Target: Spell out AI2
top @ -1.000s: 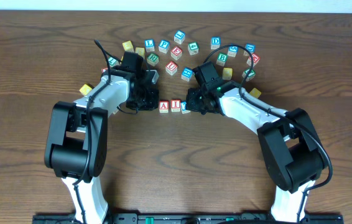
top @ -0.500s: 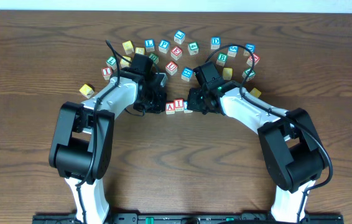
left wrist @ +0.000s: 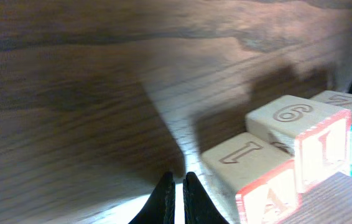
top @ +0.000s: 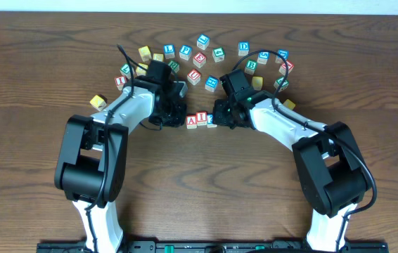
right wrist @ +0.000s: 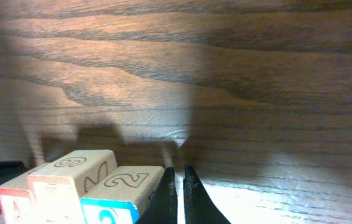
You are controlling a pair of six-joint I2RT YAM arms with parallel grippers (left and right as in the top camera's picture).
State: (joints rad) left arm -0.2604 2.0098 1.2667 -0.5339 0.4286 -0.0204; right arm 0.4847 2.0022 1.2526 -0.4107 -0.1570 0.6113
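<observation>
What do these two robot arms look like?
The left arm and right arm match: bulky black joints, white shells, a black cable looping over each. The right one shows a green light. The left tool and right tool have slim black fingers.

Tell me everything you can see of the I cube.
The I cube is a pale wooden block. Its upward white face carries a red I inside a red border; one side shows an embossed 6. It sits flat on the table, middle of the row, against the A cube and the 2 cube.
</observation>
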